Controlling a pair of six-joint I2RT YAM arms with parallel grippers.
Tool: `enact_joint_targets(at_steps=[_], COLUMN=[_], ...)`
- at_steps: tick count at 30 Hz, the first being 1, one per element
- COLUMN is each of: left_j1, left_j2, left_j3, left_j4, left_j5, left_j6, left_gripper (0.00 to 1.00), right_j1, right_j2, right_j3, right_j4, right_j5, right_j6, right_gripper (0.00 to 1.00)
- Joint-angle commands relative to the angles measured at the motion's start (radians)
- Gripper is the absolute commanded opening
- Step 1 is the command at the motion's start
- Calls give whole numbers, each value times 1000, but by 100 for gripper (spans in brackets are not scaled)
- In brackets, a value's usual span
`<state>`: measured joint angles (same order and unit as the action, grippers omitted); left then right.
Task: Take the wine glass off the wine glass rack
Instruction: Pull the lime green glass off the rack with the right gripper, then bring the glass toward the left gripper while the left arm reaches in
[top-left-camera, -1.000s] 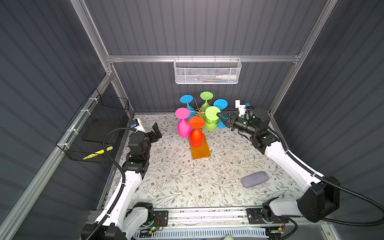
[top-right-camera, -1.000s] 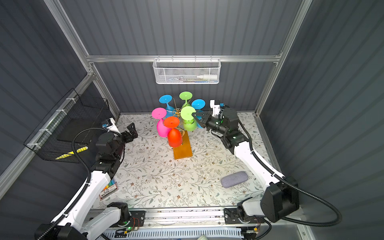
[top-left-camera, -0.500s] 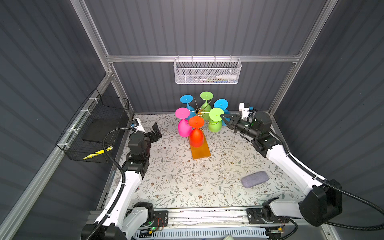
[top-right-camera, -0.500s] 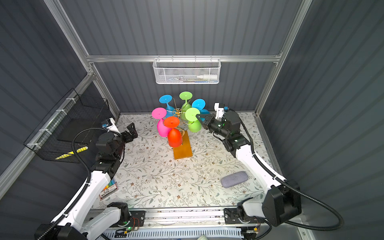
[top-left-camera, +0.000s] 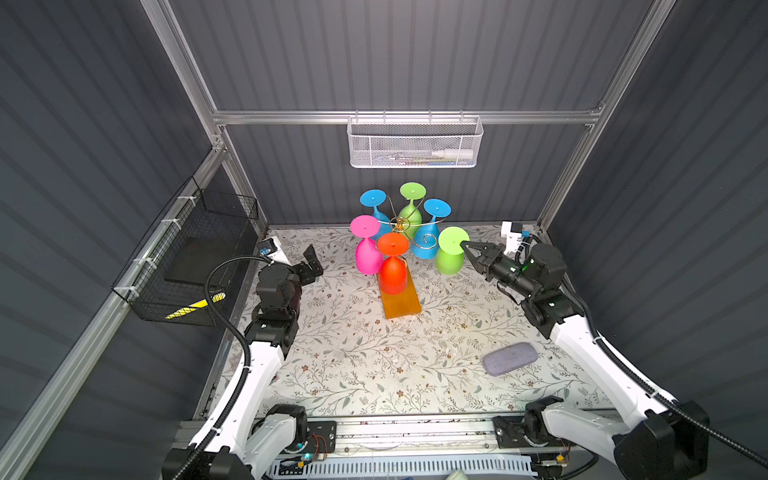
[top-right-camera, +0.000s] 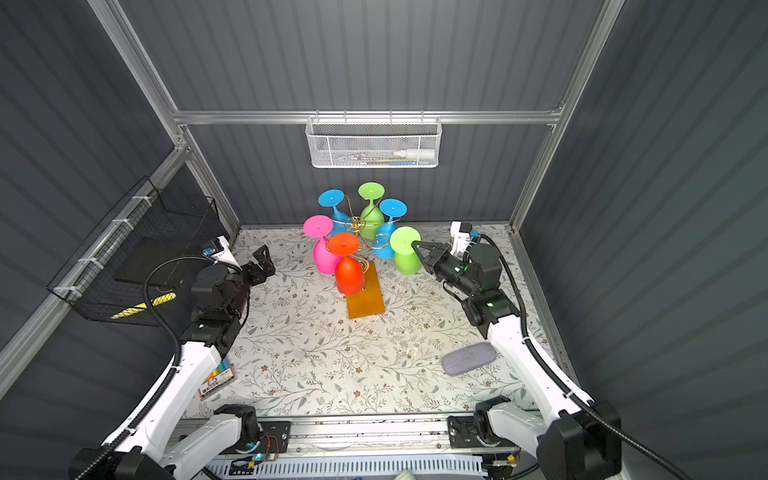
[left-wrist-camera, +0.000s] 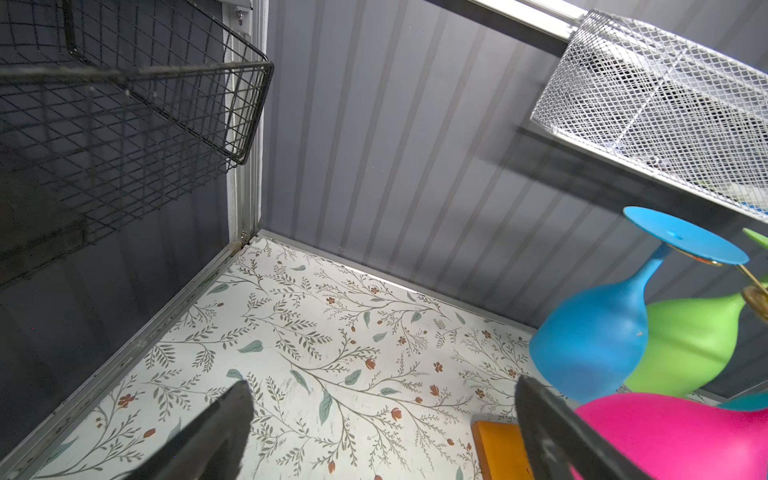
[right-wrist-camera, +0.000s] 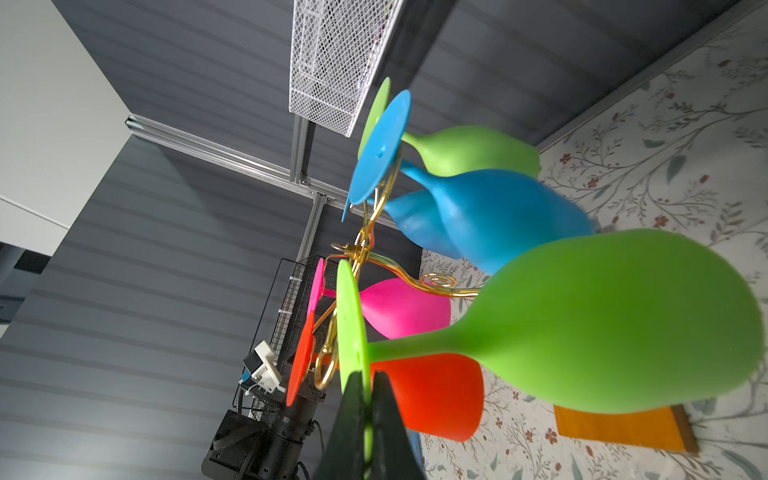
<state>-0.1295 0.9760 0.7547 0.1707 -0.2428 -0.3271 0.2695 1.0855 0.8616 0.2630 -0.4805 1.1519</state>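
1. Worktop: floral sheet, walled by dark ribbed panels on three sides.
2. Black wire basket: hung on the left wall, above the worktop's left edge.
3. White mesh basket: hung on the back rail, above the rack.
4. Wine glass rack: gold wire, stands at the back middle of the worktop on its amber base. Scroll arms fan out from the top.
5. Five other glasses: two blue, one green, one pink and one orange-red, all hang bowl-down on the rack.
6. Green wine glass: bowl-down, just right of the rack, near the closest gold curl. In the right wrist view, its stem sits apart from that curl. The bowl overlaps the wire's end there, so contact cannot be told.
7. Grey case: lies flat at the front right, well apart from the rack.
8. Right pincer: narrow, clamped on the rim of the green wine glass's foot. The right wrist view shows both black fingers pressed on either face of the foot disc.
9. Left pincer: wide and holding nothing. It hangs left of the rack near the pink glass, not touching it. Its fingers stand far apart in the left wrist view.
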Motion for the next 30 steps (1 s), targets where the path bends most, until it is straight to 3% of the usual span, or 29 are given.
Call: enact_joint_targets(at_steps=[1, 6, 9, 15, 24, 30], left_j1=[5, 5, 5, 5, 5, 4], left_j2=[-28, -40, -36, -18, 34, 189], left_j3=[27, 54, 105, 209, 392, 544], left_j4=[-12, -35, -101, -149, -81, 52], left_j5=[-12, -29, -47, 96, 668, 1085], left_j6=[-22, -37, -53, -59, 6, -134], left_gripper=[100, 100, 99, 97, 88, 84], right_j1=[-32, -114, -124, -124, -67, -15], right_j2=[-65, -167, -207, -205, -123, -59], right_j3=[-50, -59, 8, 142, 366, 479], right_j4=[-25, -126, -232, -311, -424, -445], right_j5=[13, 28, 97, 134, 54, -19], right_j6=[-6, -68, -166, -319, -603, -705], right_gripper=[0, 0, 0, 0, 0, 0])
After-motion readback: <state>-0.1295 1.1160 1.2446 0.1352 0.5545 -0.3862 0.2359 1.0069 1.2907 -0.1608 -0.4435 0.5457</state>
